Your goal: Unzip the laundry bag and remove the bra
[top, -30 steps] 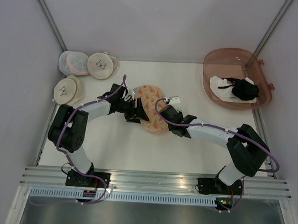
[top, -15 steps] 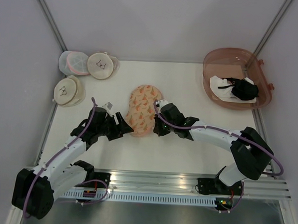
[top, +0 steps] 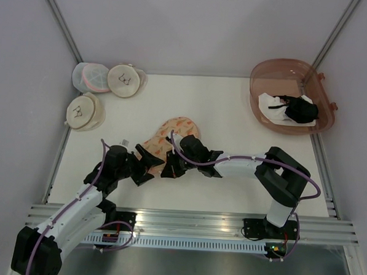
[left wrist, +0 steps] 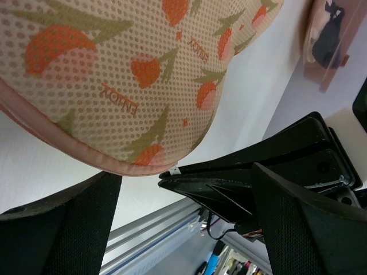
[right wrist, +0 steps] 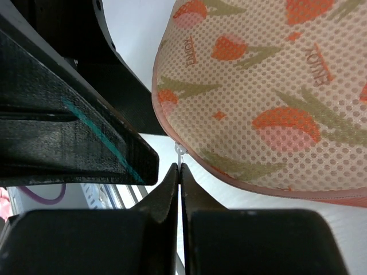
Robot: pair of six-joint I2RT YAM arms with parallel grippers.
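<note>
I'm pinching my right gripper (right wrist: pixel 179 167) shut on the zip pull (right wrist: pixel 181 150), 6 o'clock on the bag (top: pixel 171 134) lying mid table (top: pixel 234 109). My left gripper (left wrist: pixel 183 171) is gaping open around its 7 o'clock end, probably to steady it. Bra isn't showing.

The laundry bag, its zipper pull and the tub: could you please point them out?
laundry bag (top: pixel 171 135): top external view, middle of its printed face.
zipper pull (right wrist: pixel 181 150): right wrist view, metal tab at the bag's edge.
tub (top: pixel 284 76): top external view, bare part at its far end.

One laundry bag (top: pixel 172 134), three pouches (top: pixel 124 80) (top: pixel 91 77) (top: pixel 84 111), one tub (top: pixel 267 70), maybe two garments (top: pixel 300 110).
</note>
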